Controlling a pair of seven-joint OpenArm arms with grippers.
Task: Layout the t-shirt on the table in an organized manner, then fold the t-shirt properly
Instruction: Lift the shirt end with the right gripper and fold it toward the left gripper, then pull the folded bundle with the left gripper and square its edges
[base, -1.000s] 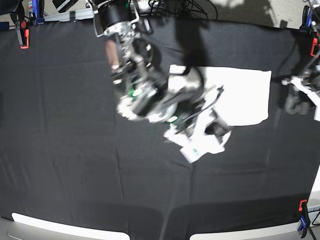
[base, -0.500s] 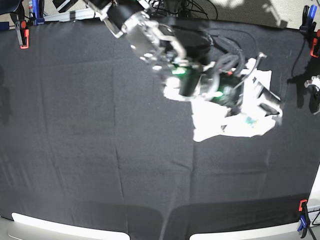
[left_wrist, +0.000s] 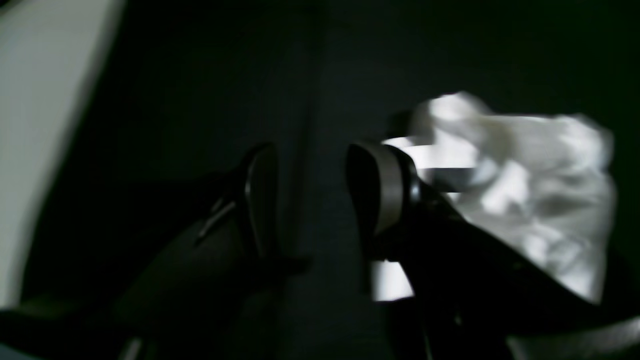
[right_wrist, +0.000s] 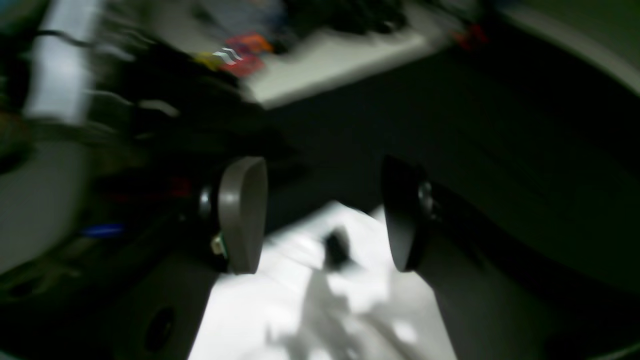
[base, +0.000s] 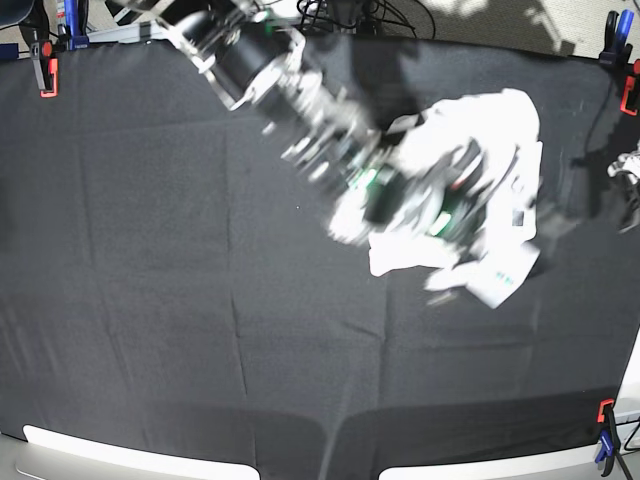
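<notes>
The white t-shirt (base: 470, 150) lies bunched on the right part of the black-clothed table (base: 150, 300); a little green print shows. My right arm reaches from the top left across it, blurred by motion. The right gripper (base: 492, 278) is at the shirt's lower edge. In the right wrist view, this gripper (right_wrist: 322, 217) is open with nothing between its fingers, and the shirt (right_wrist: 300, 300) lies below them. My left gripper (base: 630, 170) is at the right edge of the table. In the left wrist view it (left_wrist: 320, 200) is open and empty, with the shirt (left_wrist: 525, 190) beside it.
Orange clamps (base: 45, 75) (base: 628, 95) (base: 603, 412) and a blue clamp (base: 622, 25) hold the cloth at the table's edges. Cables and gear (base: 350, 12) lie beyond the far edge. White strips (base: 130, 458) run along the near edge.
My right arm swung right across the shirt, then up a little. The shirt went from a flat rectangle to a bunched heap farther right. My left arm drew back to the right edge.
</notes>
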